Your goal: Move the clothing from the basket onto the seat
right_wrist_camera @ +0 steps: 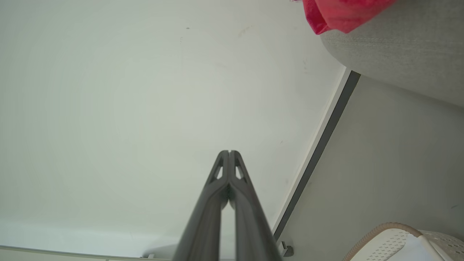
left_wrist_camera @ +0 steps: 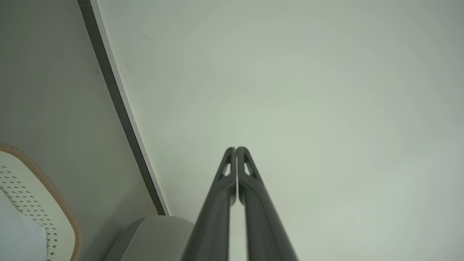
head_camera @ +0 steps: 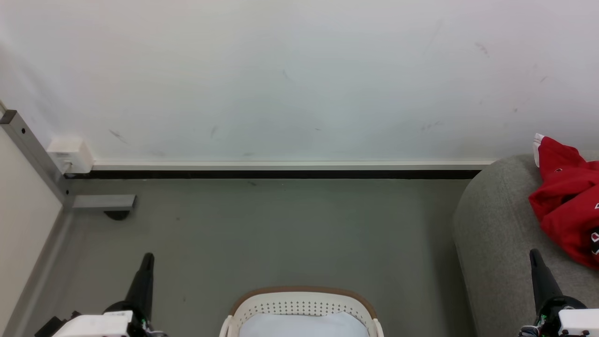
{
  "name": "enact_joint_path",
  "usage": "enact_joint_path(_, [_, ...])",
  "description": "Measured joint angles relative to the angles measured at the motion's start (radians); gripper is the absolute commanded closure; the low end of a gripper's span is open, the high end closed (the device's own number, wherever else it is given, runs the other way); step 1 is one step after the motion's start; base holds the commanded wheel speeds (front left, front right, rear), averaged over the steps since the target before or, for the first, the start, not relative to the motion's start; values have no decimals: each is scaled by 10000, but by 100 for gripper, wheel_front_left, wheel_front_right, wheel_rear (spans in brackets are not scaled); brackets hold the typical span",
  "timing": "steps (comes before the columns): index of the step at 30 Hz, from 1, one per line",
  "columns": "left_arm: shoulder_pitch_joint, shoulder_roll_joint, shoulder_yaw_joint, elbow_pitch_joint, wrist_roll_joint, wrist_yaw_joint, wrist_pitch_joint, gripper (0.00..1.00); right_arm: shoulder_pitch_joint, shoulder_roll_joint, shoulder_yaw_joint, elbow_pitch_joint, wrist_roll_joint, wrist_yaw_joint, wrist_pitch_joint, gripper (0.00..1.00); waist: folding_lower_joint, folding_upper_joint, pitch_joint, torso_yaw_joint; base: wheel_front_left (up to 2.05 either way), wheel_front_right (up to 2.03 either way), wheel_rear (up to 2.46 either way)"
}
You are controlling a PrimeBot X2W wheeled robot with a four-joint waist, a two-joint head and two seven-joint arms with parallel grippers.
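We count one oval white basket (head_camera: 299, 304) of perforated plastic, with a brown rim and a pale lining showing inside. One rounded grey fabric seat (head_camera: 496, 243) stands to the basket's right, and one crumpled red heap of clothing (head_camera: 568, 201) lies on that seat, well apart from the basket. Our two grippers flank the basket: the left gripper (head_camera: 149, 257) and right gripper (head_camera: 534, 253) are both clenched, fingers pressed together, holding nothing.

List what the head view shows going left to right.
left gripper → basket → seat → clothing, lying on the seat at the right edge.
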State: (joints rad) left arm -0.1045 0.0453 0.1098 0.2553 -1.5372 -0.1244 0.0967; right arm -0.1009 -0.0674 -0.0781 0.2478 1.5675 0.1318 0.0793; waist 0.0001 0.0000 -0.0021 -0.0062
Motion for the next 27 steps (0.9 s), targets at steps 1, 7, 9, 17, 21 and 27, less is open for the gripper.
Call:
enact_joint_path(1, [-5, 0, 8, -2, -67, 0, 21, 100, -2, 2, -12, 0, 35, 0, 10, 100, 0, 0, 3, 6, 0, 0, 0])
enact_joint_path(7, [-38, 4, 40, -23, -499, -29, 128, 100, -19, 15, -105, 2, 403, 0, 121, 100, 0, -1, 19, 42, 0, 0, 0])
enact_joint_path(9, [-52, 6, 48, -31, -591, -31, 169, 100, -29, 21, -134, 2, 537, 0, 165, 100, 0, 0, 25, 55, 0, 0, 0])
enact_joint_path(17, [-75, 8, 58, -36, -681, -44, 178, 100, -50, 31, -171, 2, 608, 0, 196, 100, 0, 0, 29, 64, 0, 0, 0])
enact_joint_path(21, [-76, 8, 58, -36, -681, -44, 178, 100, -51, 35, -176, 2, 608, 0, 198, 100, 0, 0, 29, 64, 0, 0, 0])
enact_joint_path(27, [-77, 8, 58, -36, -681, -44, 178, 100, -52, 38, -184, 4, 608, 0, 205, 100, 0, 0, 29, 63, 0, 0, 0])
